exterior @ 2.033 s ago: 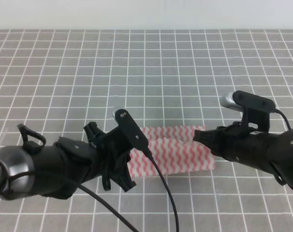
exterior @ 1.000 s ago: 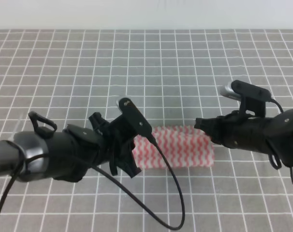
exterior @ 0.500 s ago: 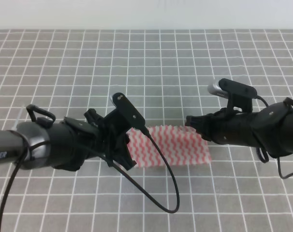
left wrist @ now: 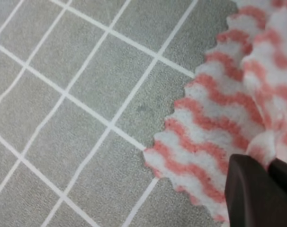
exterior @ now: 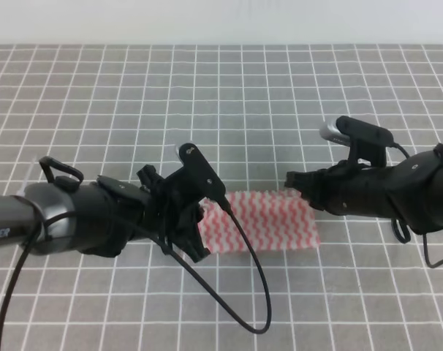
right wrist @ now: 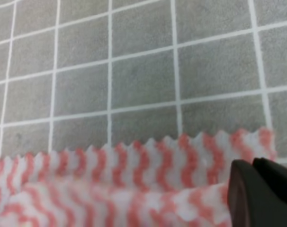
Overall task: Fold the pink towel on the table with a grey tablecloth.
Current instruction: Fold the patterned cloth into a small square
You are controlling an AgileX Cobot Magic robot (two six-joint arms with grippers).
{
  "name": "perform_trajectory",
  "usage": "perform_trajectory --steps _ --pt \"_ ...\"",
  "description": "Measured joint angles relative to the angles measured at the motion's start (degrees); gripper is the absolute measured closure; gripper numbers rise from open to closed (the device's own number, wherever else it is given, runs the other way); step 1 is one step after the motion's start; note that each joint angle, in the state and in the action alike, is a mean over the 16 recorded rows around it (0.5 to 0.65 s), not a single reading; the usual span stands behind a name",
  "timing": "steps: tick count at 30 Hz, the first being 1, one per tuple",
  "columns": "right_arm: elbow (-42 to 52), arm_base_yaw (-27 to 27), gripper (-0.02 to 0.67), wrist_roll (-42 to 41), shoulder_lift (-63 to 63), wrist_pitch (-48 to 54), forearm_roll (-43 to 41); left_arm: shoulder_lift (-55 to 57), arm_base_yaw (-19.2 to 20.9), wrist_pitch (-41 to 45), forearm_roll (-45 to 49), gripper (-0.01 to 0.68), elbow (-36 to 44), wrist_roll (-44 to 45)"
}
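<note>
Both grippers pinch opposite ends of the folded pink towel (exterior: pixel 269 221) on the table with a grey tablecloth (exterior: pixel 229 102).

L→R in the high view: left gripper (exterior: pixel 201 232) sits at the towel's left end; wrist cam shows its fingertips (left wrist: pixel 257 189) pressed together w/ a fold of striped cloth between them. Towel lies as a doubled rectangular strip near table centre, front of the grid, zigzag edge visible along the far side. Right gripper (exterior: pixel 293 186) is at the towel's upper right corner; its fingertips (right wrist: pixel 250 189) are closed on the cloth's top layer, lower layer flat on the grid.
</note>
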Motion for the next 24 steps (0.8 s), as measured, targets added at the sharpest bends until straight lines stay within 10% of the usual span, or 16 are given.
perform_trajectory --steps 16,24 --pt "0.0 -0.3 0.664 0.0 0.6 0.5 0.0 -0.8 0.0 -6.6 -4.3 0.267 -3.5 -1.4" --pt "0.0 -0.3 0.664 0.0 0.6 0.1 0.0 -3.8 0.0 -11.0 -8.7 0.313 -6.2 -2.9"
